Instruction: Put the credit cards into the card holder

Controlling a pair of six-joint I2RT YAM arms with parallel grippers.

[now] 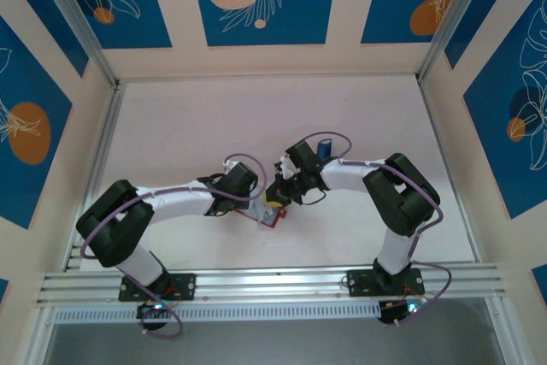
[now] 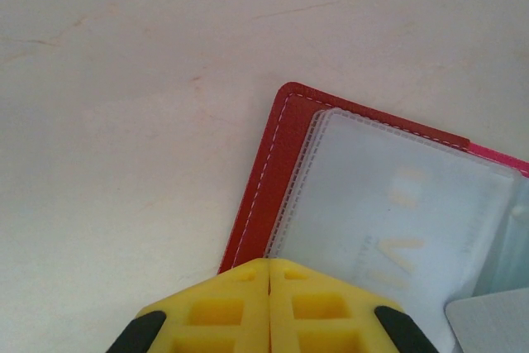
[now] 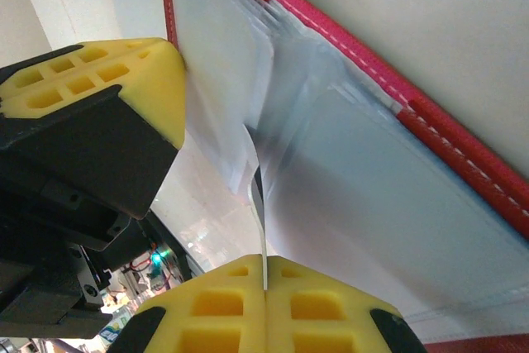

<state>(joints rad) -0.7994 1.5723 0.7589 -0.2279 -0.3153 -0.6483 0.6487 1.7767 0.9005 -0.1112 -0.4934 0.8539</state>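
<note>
Over the table [image 1: 256, 117], the right end effector [image 3: 264, 280] pinches the card holder [image 3: 372, 196].

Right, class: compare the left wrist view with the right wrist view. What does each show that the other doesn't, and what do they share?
Left wrist: a rounded corner of the card holder, faint yellow lettering inside the clear sleeves, and a grey corner at lower right. Right wrist: the sleeves fanned apart, and the right pincer shut on a thin sheet; sleeve or card, unclear. Both: the red card holder with white stitching, the sleeves, the shut left pincer and pale table.
</note>
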